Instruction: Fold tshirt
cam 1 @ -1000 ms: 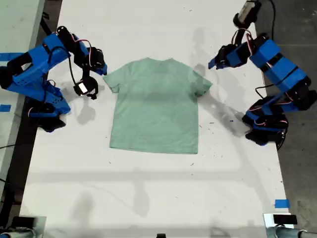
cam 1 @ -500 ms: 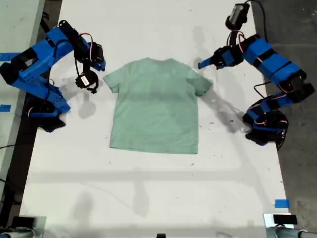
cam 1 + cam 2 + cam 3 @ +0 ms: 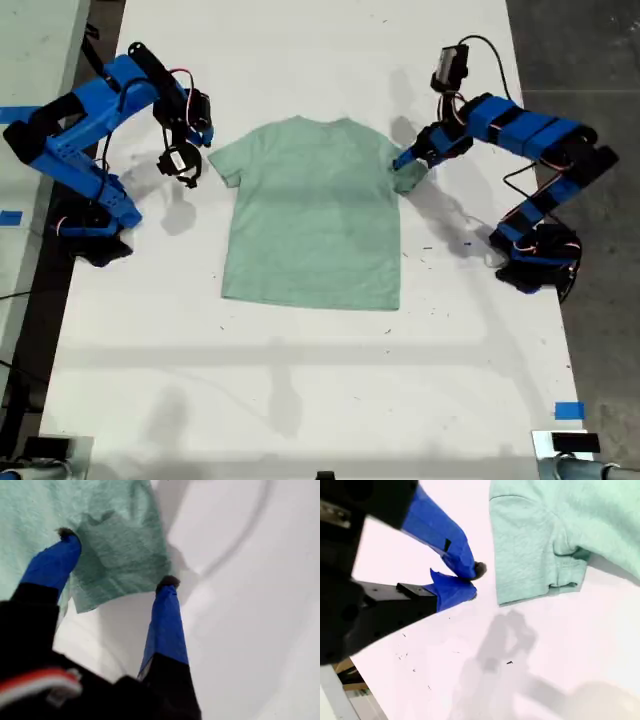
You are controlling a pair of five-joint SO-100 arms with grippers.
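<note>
On a white table [image 3: 300, 380] in the exterior view, the tshirt [image 3: 315, 210] lies flat and unfolded at the centre, collar toward the far edge, both short sleeves spread. My first gripper [image 3: 408, 160], reaching in from the exterior view's right, sits at the sleeve on that side, while my second gripper [image 3: 180, 165] hangs above the table just beside the sleeve on the exterior view's left, apart from the cloth.

In the first wrist view, my first gripper [image 3: 117, 555] stands wide, its two blue fingers straddling the sleeve of the tshirt [image 3: 100, 535]: one fingertip presses on the green fabric, the other rests at the sleeve's hem where cloth meets the table [image 3: 240, 605]. The cloth is not pinched.

In the second wrist view, my second gripper [image 3: 470, 582] has its blue fingers nearly together with nothing between them, close to the sleeve hem of the tshirt [image 3: 545, 540] but clear of it, over the bare table [image 3: 520, 680].
</note>
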